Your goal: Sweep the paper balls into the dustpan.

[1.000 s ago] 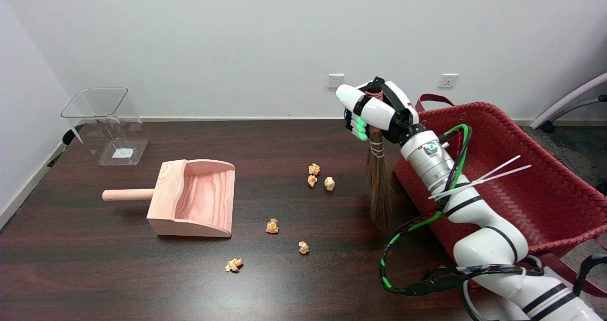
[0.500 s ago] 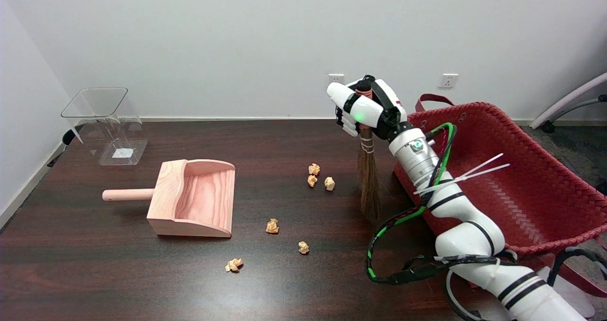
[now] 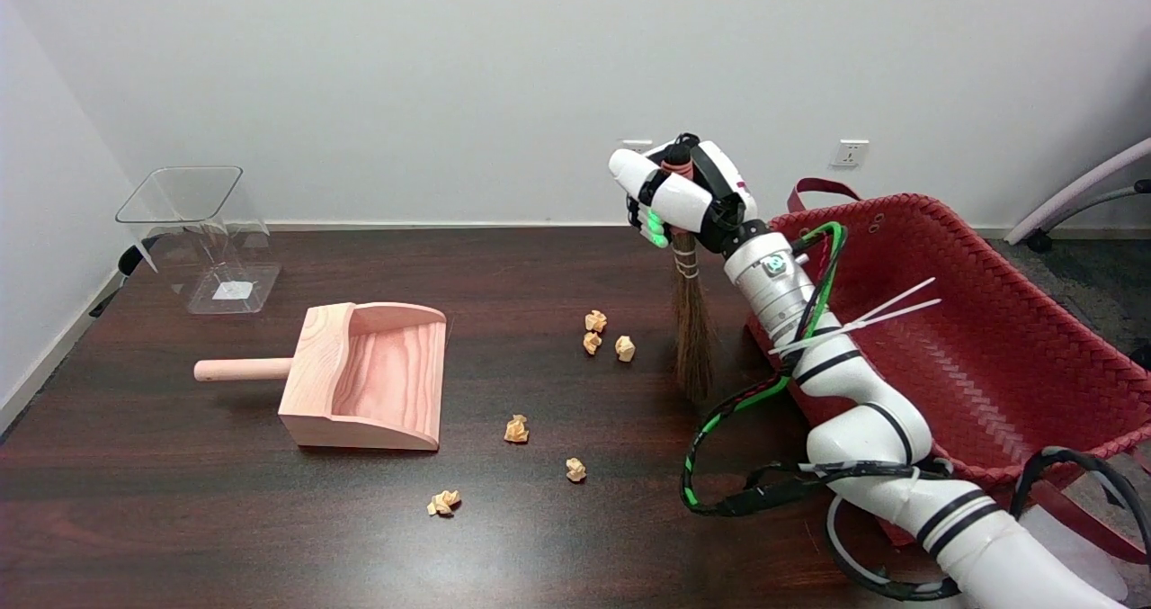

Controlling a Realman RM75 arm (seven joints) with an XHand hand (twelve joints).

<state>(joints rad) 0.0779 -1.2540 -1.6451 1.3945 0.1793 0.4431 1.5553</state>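
The upper handle of the broom (image 3: 691, 321) is being covered by the right hand (image 3: 679, 193) wrapped around it (only a reddish tip is showing above the fingers). The red woven basket (image 3: 989, 339) is being cut off at the right edge and partly screened by the white arm. The arm itself is being cropped at the lower right corner. The label inside the clear plastic container (image 3: 202, 236) is being rendered too small to read.

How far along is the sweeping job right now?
Done: the right hand grips the broom, which hangs bristles-down beside the red basket. In hand: bringing it toward the cluster of three paper balls. Left: all six balls lie on the table; the dustpan holds none.
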